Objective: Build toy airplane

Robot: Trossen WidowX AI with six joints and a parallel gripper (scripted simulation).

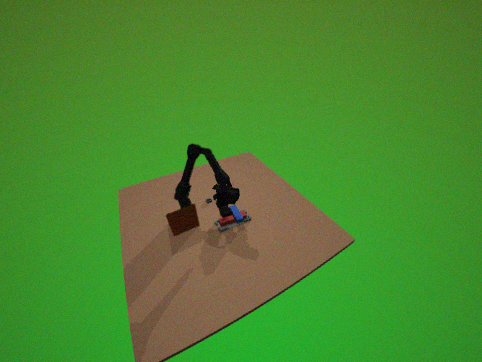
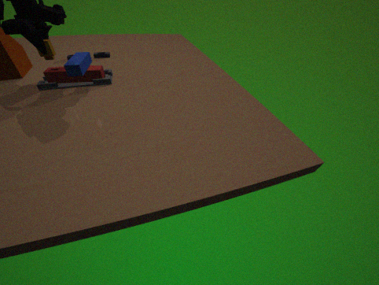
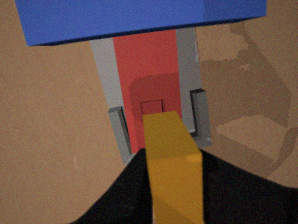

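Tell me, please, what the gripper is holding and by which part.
The yellow tail fin, by its upper part; its lower end sticks out below the jaws.
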